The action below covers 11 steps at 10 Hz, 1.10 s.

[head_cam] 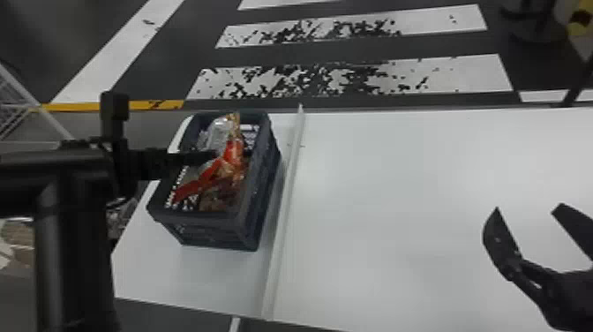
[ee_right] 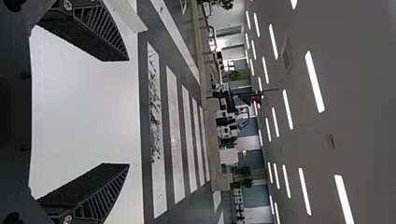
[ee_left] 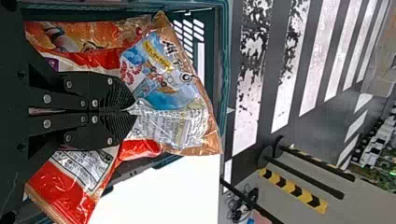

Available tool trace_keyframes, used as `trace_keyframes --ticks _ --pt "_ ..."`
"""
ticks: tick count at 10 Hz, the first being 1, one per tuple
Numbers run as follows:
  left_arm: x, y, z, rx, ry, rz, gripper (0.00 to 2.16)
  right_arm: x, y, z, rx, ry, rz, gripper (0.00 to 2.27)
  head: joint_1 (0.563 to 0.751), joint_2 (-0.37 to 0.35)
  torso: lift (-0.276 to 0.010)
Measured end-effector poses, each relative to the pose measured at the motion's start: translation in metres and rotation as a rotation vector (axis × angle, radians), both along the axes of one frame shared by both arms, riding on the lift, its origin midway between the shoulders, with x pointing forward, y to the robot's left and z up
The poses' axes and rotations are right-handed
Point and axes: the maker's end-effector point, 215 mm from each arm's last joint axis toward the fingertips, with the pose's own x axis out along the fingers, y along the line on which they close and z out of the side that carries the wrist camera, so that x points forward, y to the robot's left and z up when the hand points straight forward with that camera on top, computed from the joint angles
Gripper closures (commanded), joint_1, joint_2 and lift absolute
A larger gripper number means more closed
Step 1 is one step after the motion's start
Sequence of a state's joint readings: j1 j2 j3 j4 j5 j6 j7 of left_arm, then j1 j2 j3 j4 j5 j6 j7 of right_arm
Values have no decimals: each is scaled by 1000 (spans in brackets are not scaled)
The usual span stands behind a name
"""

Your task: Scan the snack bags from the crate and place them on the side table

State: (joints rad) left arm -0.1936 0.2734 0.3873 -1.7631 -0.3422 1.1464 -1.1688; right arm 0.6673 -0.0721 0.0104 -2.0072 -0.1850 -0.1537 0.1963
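Left gripper (ee_left: 134,110), in the head view's left half: fingers pressed together on a blue-and-silver plastic snack bag (ee_left: 170,93), at the dark blue-grey plastic crate (head_cam: 216,232) on the white counter (head_cam: 397,190). Lifting out appears under way; scan and placement of this bag probably remain. Red-and-orange film snack bags (ee_left: 67,189) also remain in the crate. Right gripper (head_cam: 527,207), lower right: fingers spread, nothing between. Pale crinkled shapes (head_cam: 16,247), lower left, are too blurred to count as placed bags.

Crate (head_cam: 212,232) left on table (head_cam: 397,185), seemingly 3 bags (ee_left: 170,91) inside.
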Motion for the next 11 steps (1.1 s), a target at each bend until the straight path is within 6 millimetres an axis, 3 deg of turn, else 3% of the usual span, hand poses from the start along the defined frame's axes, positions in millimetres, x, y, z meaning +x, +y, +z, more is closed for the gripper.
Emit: trace_keyframes --ticks 3,5,7,10,11 --pt "-11 -12 56 -48 -78 21 2138 0 1 1 1 0 3 70 695 235 -94" --pt "-20 -31 81 -47 -108 44 2138 0 2 1 0 -1 4 70 695 214 -94" --pt "-31 -83 77 -30 -99 34 2138 0 2 2 1 -2 3 70 695 166 -94" --pt "-44 -197 57 -43 -47 -23 2138 1 -2 1 -4 -2 -2 73 695 6 -94" --pt "-45 -224 50 0 -37 -48 2142 1 -4 1 -7 -2 -5 73 695 -41 -94"
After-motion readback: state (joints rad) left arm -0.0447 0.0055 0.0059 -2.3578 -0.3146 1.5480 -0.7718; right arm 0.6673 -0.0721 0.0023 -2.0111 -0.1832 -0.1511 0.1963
